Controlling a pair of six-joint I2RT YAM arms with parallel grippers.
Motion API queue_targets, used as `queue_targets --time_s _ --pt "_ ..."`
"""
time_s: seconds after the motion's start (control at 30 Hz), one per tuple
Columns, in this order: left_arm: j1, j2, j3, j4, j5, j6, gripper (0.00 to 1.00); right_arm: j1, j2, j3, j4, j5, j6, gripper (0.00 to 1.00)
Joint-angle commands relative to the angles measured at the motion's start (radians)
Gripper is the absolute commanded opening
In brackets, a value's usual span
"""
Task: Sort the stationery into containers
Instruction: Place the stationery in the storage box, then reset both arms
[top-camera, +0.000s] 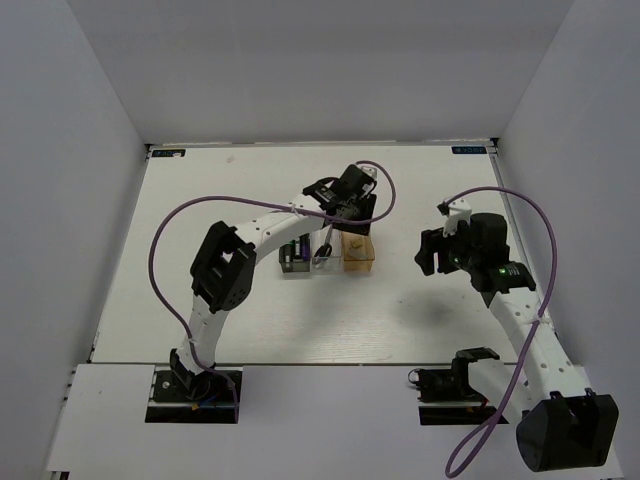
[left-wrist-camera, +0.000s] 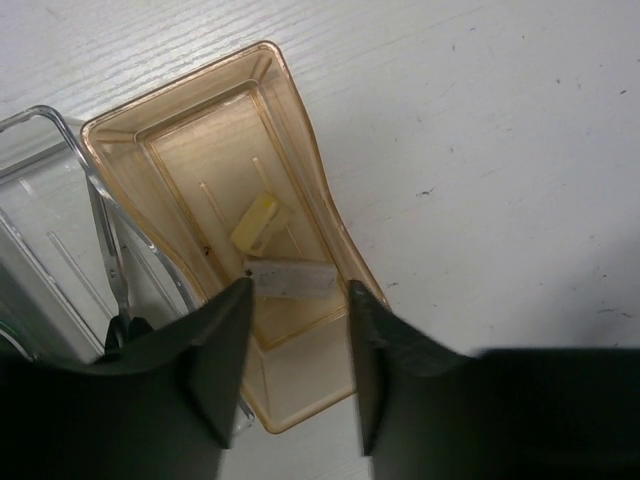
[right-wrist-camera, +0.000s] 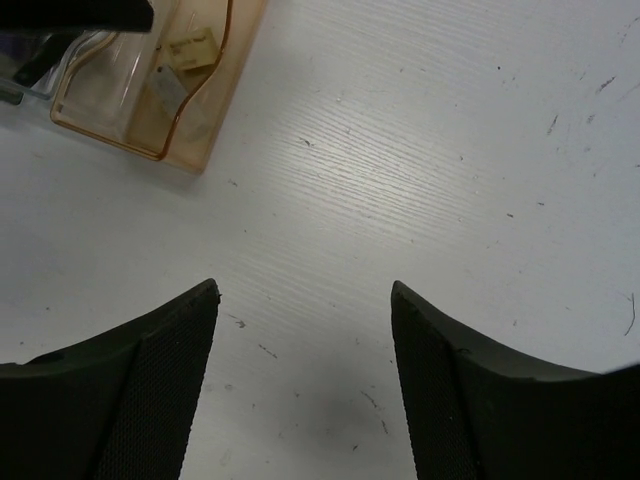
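The left arm reaches forward. The left gripper (left-wrist-camera: 298, 290) points down over the orange bin (left-wrist-camera: 305, 140), fingers parted, holding nothing. The tan block (left-wrist-camera: 257, 222) and grey block (left-wrist-camera: 290, 277) lie inside that bin. The right arm is bent, with the right gripper (right-wrist-camera: 305, 290) wide open and empty above the table (right-wrist-camera: 450, 150).

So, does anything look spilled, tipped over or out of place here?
Nothing stands out. The orange bin stands upright with the tan block and grey block inside, the scissors sit in the clear bin, and I see nothing spilled around them.
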Motion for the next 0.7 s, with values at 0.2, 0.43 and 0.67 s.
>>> queue_targets --time_s 0.2,0.43,0.67 --pt "-0.043 -0.225 -0.088 0.009 -0.015 0.039 0.0 -0.033 -0.035 -0.009 0.008 -0.088 0.0 0.39" --pt "-0.043 -0.821 -0.695 0.066 0.001 0.026 1.0 -0.042 -0.043 -0.008 0.052 -0.019 0.145 0.9" --pt "0.103 -1.25 -0.952 -0.089 -0.037 0.058 1.0 -0.044 -0.082 -0.034 0.082 -0.036 0.138 0.9"
